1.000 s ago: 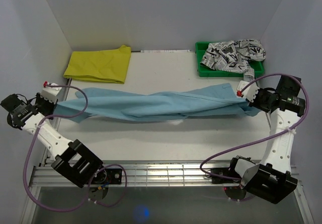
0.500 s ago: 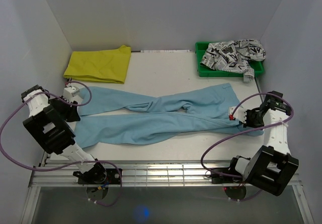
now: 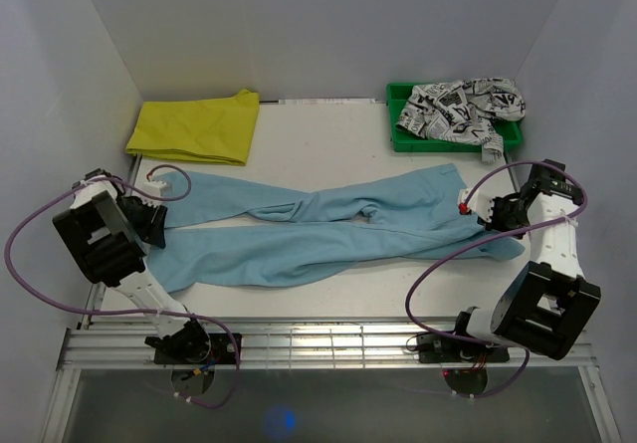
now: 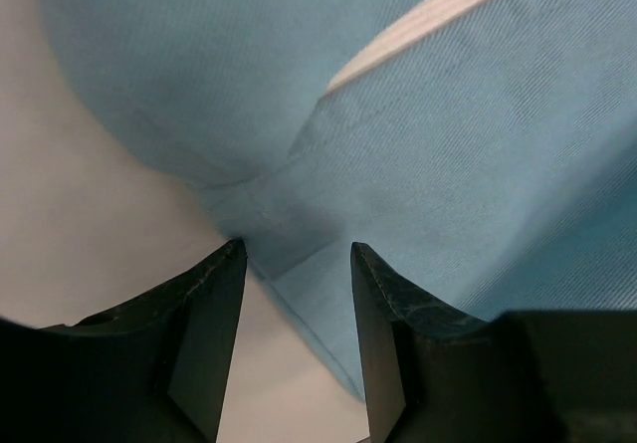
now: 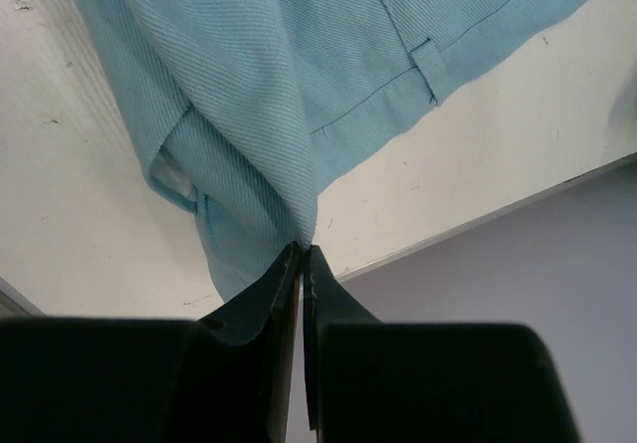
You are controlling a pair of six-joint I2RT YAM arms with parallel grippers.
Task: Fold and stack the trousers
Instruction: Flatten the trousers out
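While the trousers (image 3: pixel 328 229) are lying spread across the middle of the table (image 3: pixel 328 149), legs running left and waistband to the right, the right gripper (image 5: pixel 302 249) is pinching a fold of cloth near the waistband between closed jaws. The left gripper (image 4: pixel 296 249) is hanging with its jaws apart just by a leg hem, gripping nothing. Because the right side is holding only a thin ridge of cloth at its fingertips, it is probably risking a slip under any pull, and a one-sided lift would be dragging the legs askew. The wrist views are cropping out most of the trousers. Whether the open jaws are touching the hem is hard to tell, and from overhead the right grip is showing too small to judge.
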